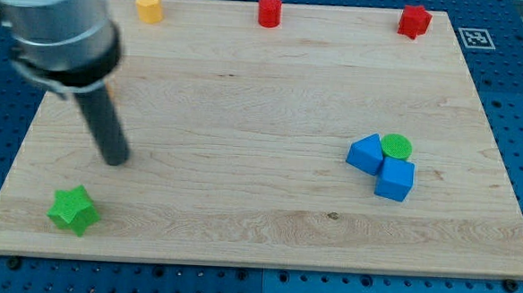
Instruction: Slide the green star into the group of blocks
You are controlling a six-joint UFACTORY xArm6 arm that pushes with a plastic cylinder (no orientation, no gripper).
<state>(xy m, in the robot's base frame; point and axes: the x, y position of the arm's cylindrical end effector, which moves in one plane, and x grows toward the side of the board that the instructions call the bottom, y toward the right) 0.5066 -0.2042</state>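
Since my tip (115, 159) sat above and just right of the green star (72, 209), it needed to get round to the star's left and push right along the counter (245, 119) toward the blue blocks (379, 166) and green cylinder (396, 146); no gripper fitted, so no jaw state; star was bright green, lobed, near the bottom-left corner, well apart from the group.

I can't read any words or numbers; only a black-and-white square marker (476, 37) beside the bench's (246, 101) top right corner.
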